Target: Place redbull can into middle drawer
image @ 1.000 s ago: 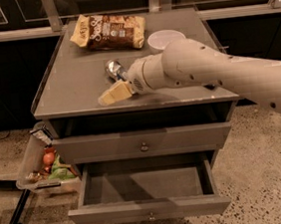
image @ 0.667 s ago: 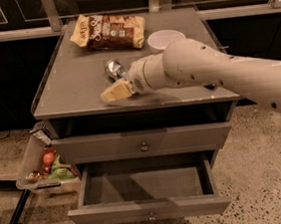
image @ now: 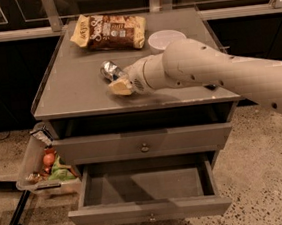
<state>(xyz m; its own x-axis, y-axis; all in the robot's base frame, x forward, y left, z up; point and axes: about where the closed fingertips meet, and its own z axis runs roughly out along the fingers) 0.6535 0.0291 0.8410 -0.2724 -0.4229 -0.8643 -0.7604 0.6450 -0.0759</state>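
Observation:
The redbull can point(image: 108, 70) lies on its side on the grey cabinet top point(image: 68, 92), with its silver end toward the back left. My gripper point(image: 120, 86) is at the end of the cream arm that reaches in from the right. It is just in front of and right of the can, against its near side. The rest of the can is hidden behind the gripper. The middle drawer point(image: 149, 213) is pulled out below and its inside is bare.
The upper drawer point(image: 143, 144) with a round knob is closed above the open one. A brown snack bag point(image: 110, 32) and a white bowl point(image: 166, 39) are at the back of the top. A clear bin point(image: 42, 167) holding items hangs at the cabinet's left side.
My gripper has moved a little toward the can. The can has shifted a little left, and the drawers have not moved.

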